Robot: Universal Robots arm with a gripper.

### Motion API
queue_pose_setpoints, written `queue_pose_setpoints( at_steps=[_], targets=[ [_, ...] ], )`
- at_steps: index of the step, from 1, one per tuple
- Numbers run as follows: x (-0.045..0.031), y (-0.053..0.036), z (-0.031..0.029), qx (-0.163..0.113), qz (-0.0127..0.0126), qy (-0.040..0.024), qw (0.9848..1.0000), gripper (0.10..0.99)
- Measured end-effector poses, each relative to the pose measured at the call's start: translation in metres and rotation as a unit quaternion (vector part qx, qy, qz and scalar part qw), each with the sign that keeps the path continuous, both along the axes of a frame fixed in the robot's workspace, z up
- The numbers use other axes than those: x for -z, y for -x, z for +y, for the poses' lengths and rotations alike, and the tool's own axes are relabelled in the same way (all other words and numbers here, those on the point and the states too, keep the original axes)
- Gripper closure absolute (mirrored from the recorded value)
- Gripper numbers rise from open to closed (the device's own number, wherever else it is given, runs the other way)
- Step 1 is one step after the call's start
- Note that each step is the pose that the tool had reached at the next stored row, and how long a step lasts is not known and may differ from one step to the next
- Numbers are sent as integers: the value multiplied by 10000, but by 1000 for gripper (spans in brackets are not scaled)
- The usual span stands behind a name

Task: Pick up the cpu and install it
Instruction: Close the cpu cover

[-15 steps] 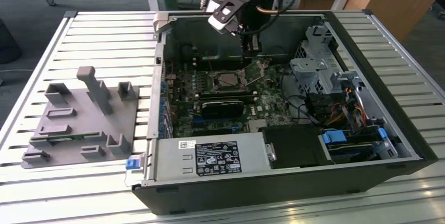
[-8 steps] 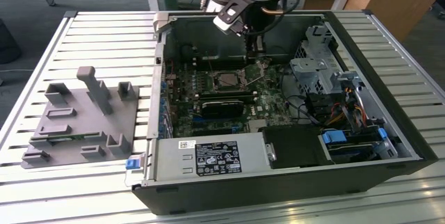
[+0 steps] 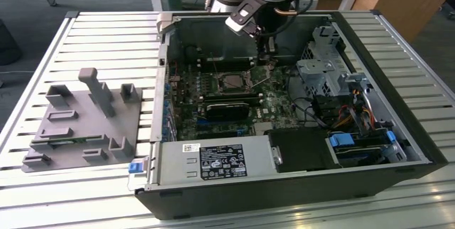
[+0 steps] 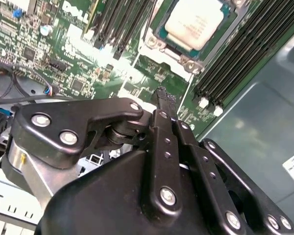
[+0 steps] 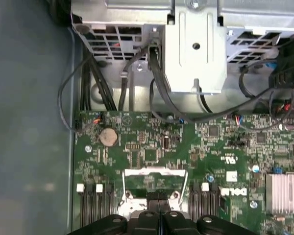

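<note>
the claw [image 3: 269, 64] hangs low inside the open computer case [image 3: 284, 194], its tip just above the green board [image 3: 213, 109], touching nothing that i can make out. its 2 fingers [image 4: 162, 112] are pressed together: in the second wrist view they meet in 1 narrow black tip, and in the first wrist view a thin seam runs between them with nothing pinched there. the claw looks empty.

the cpu [image 4: 195, 20] lies flat in the socket frame [image 4: 188, 62] on the board, silvery top up, pale rim showing. judged from this, the placing looks done or nearly so; whether the frame is locked i cannot tell. in the exterior view the cpu [image 3: 231, 82] lies just beside the claw, toward the exterior view's left and a little nearer the camera. the tip seems to stand off the frame's edge, not over the cpu. the cpu is square, so it has no long axis; its edges run parallel with the frame and the black memory slots [image 4: 240, 54]. the grey tray [image 3: 71, 133] sits well apart, outside the case.
</note>
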State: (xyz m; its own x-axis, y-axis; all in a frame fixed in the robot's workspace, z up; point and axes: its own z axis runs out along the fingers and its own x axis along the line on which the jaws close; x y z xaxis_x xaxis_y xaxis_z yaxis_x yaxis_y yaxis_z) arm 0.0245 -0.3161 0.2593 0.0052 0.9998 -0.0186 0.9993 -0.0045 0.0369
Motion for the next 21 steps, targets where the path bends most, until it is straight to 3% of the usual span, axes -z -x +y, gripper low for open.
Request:
queue_pose_setpoints(
  at_steps=[15, 21],
  targets=[
    [57, -196, 62, -1, 0, 10, 10000, 980],
    [82, -312, 72, -4, 0, 13, 10000, 980]
  ],
)
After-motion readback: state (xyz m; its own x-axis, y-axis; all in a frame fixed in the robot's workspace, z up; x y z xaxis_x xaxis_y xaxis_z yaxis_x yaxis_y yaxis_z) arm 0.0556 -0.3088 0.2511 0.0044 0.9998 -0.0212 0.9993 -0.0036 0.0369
